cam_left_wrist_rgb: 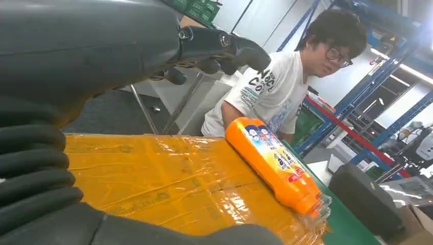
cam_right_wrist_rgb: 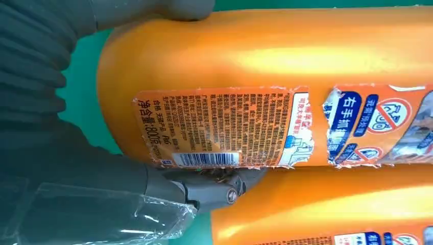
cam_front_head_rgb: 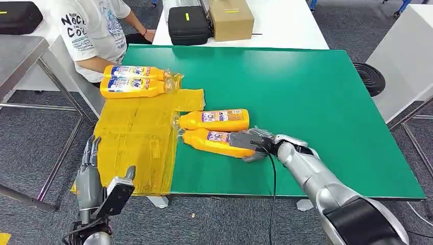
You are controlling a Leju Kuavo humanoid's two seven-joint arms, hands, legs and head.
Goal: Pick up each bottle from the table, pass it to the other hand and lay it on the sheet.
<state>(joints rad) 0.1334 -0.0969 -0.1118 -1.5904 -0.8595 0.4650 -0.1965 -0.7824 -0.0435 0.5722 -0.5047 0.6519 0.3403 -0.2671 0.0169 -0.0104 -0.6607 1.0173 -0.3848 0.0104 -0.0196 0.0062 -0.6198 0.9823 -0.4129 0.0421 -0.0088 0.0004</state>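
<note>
Two orange bottles lie on the green table (cam_front_head_rgb: 316,102) just right of the yellow sheet (cam_front_head_rgb: 135,148). My right hand (cam_front_head_rgb: 253,144) wraps the base of the nearer bottle (cam_front_head_rgb: 212,142), which still lies on the table. In the right wrist view the thumb and a finger (cam_right_wrist_rgb: 214,189) close around that bottle (cam_right_wrist_rgb: 255,61), the finger tucked against the second bottle (cam_right_wrist_rgb: 332,204). The second bottle (cam_front_head_rgb: 217,120) lies just behind it. Two more bottles (cam_front_head_rgb: 134,72) (cam_front_head_rgb: 131,87) lie at the sheet's far end. My left hand (cam_front_head_rgb: 92,173) stands open off the sheet's near left corner, holding nothing.
A person (cam_front_head_rgb: 94,30) sits at the table's far left corner, close to the bottles on the sheet. A black case (cam_front_head_rgb: 189,23) and a cardboard box (cam_front_head_rgb: 231,18) stand on the white table behind. A metal table (cam_front_head_rgb: 20,56) is at the left.
</note>
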